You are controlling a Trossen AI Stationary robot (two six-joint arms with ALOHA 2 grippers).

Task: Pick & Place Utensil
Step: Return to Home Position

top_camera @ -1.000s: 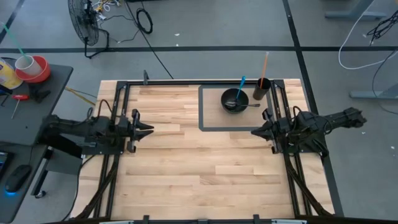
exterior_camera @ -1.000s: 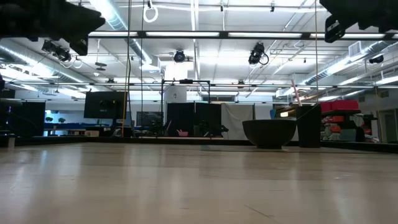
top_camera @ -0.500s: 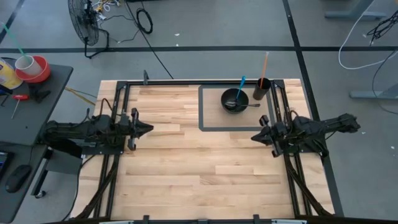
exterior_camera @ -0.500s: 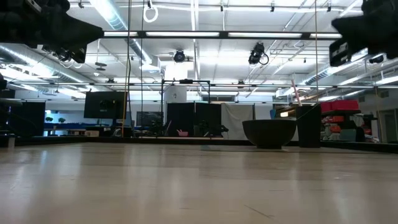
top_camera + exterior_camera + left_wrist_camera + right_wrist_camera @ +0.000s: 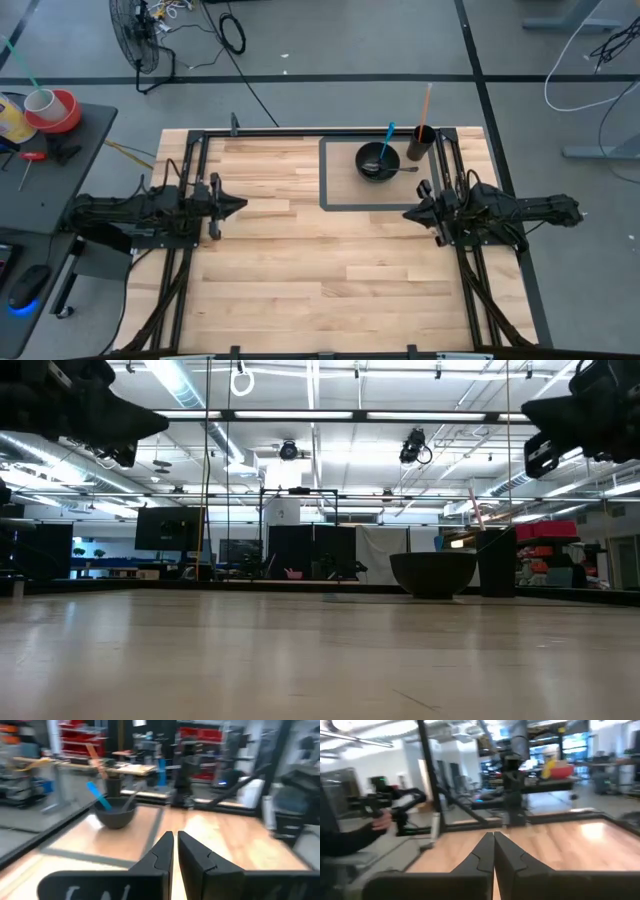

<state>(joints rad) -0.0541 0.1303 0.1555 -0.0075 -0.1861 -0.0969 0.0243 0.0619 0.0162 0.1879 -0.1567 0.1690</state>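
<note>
Parking the arms, you held the left claw (image 5: 237,207) and right claw (image 5: 408,213) closed and empty at opposite desk (image 5: 320,260) sides. A straight fold back would keep them clear of the mat (image 5: 335,195), where the spoon (image 5: 405,169) lay in the bowl (image 5: 377,160) and the straw (image 5: 427,105) stood in the cup (image 5: 419,142).

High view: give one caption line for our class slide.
Left pincer and right pincer shut at opposite table edges; black bowl and straw-holding cup stand on the mat.
</note>
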